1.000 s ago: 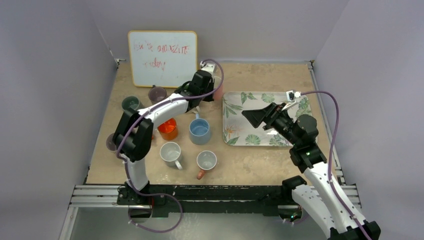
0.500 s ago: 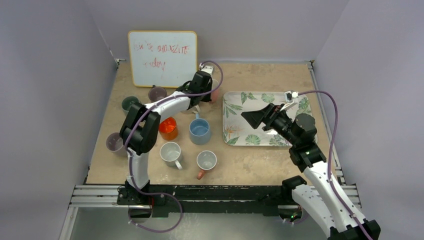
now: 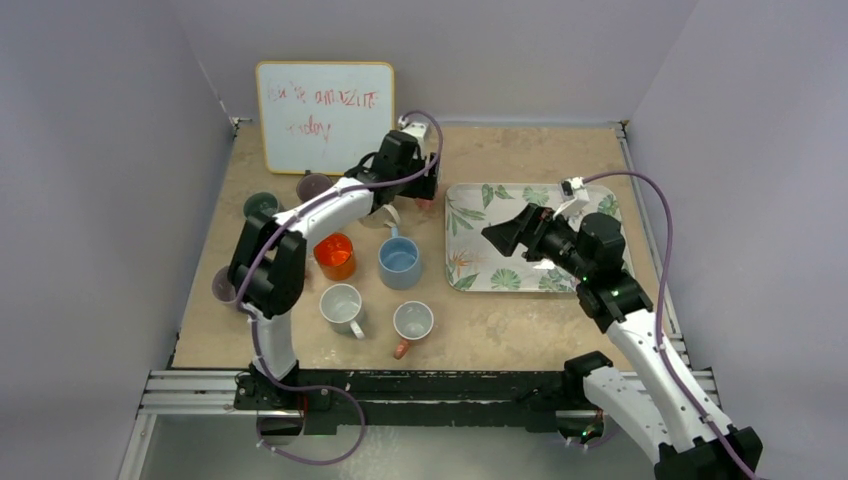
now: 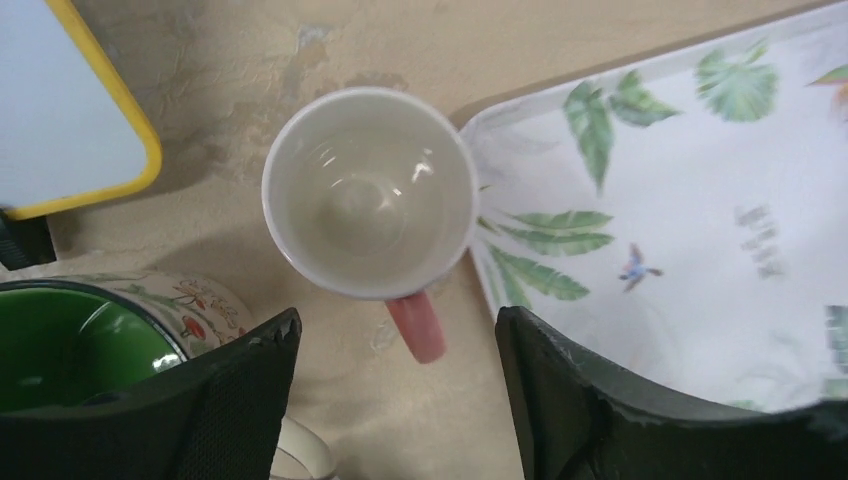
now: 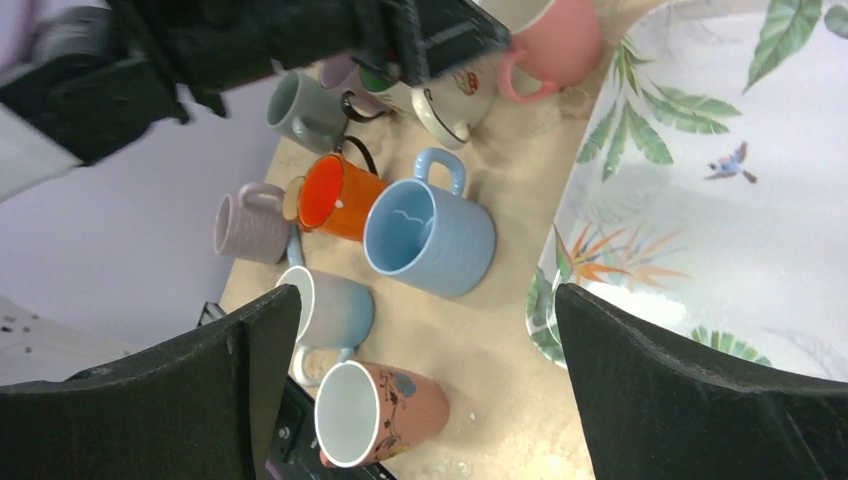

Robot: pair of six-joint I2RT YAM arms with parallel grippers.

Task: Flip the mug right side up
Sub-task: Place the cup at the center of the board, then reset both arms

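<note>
Left gripper has let go; mug stands upright.
Half a second back my left jaws were clamped. Now they stand partway apart above the pink mug, holding nothing, fingers clear of its rim. I judge the turn done, with only the withdrawal left. The mug sits on the table, upper middle of the left wrist frame, mouth up, pale glossy inside empty, pink handle pointing down-frame, just beside the leaf-print tray. Right gripper hangs fully spread, empty.

Whiteboard, red handwriting, lower word seemingly "today", upper line seemingly ending in "amazing"
</note>
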